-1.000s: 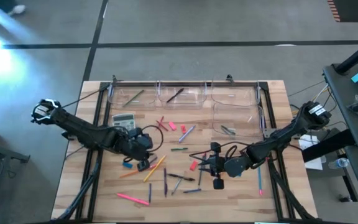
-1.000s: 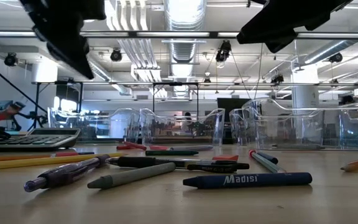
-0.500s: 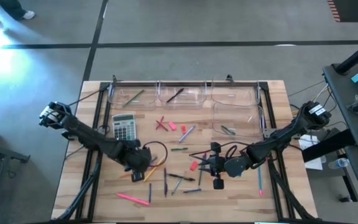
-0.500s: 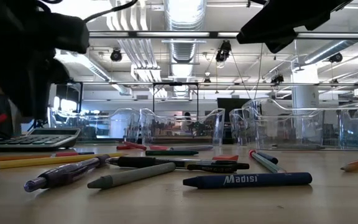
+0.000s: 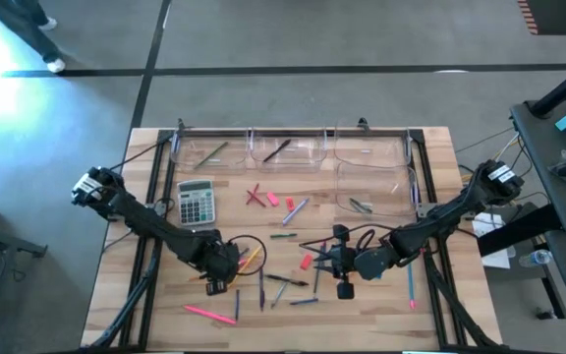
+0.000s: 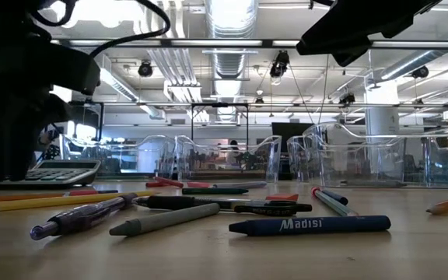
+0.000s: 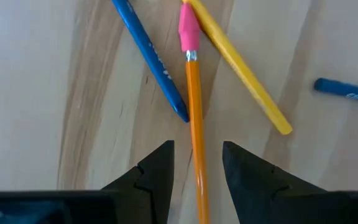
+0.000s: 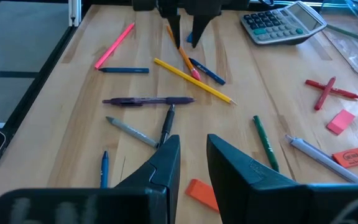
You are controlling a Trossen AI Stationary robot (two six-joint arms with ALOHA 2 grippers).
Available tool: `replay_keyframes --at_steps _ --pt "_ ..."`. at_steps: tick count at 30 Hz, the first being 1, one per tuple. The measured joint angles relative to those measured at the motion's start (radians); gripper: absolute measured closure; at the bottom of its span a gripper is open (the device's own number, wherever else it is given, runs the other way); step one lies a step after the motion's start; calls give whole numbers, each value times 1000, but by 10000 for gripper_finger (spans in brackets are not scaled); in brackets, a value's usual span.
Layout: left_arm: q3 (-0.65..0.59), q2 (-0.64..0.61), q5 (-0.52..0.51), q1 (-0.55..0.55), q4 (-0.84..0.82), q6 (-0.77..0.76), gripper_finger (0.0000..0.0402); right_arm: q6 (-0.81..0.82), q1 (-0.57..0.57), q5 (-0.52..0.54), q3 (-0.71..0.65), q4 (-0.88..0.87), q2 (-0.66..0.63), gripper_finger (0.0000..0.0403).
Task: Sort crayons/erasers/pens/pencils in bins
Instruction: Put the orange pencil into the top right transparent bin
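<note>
My left gripper (image 7: 197, 149) points down, low over the near-left part of the table (image 5: 145, 315), open. Its fingers stand on either side of an orange pencil (image 7: 194, 112) with a pink eraser tip, without touching it. The pencil lies flat beside a yellow pencil (image 7: 241, 68) and a blue crayon (image 7: 151, 59). My right gripper (image 8: 192, 146) hovers near the table's middle, slightly open and with nothing between its fingers, above a red eraser (image 8: 201, 190). Clear bins (image 5: 285, 149) stand along the far edge, and one more (image 5: 371, 192) at the right.
Loose on the table are a purple pen (image 8: 148, 100), a black pen (image 8: 166, 124), a grey crayon (image 8: 129, 130), a green crayon (image 8: 265, 140), a pink pencil (image 8: 114, 46), crossed red crayons (image 8: 328, 90) and a pink eraser (image 8: 340, 121). A grey calculator (image 5: 197, 200) lies at the far left.
My left gripper has gone toward the table's near edge and down, tipping from a slant until it points nearly straight down over the orange pencil. My right gripper has kept still. Nothing on the table has moved.
</note>
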Motion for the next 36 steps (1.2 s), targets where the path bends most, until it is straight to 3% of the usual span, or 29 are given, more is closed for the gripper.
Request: replay_keyframes --at_steps 27,36 --pt "-10 89 -16 -76 31 -136 280 1 0 0 0 -11 0 330" --pt "-10 89 -1 -79 36 -236 344 8 0 0 0 -19 0 330"
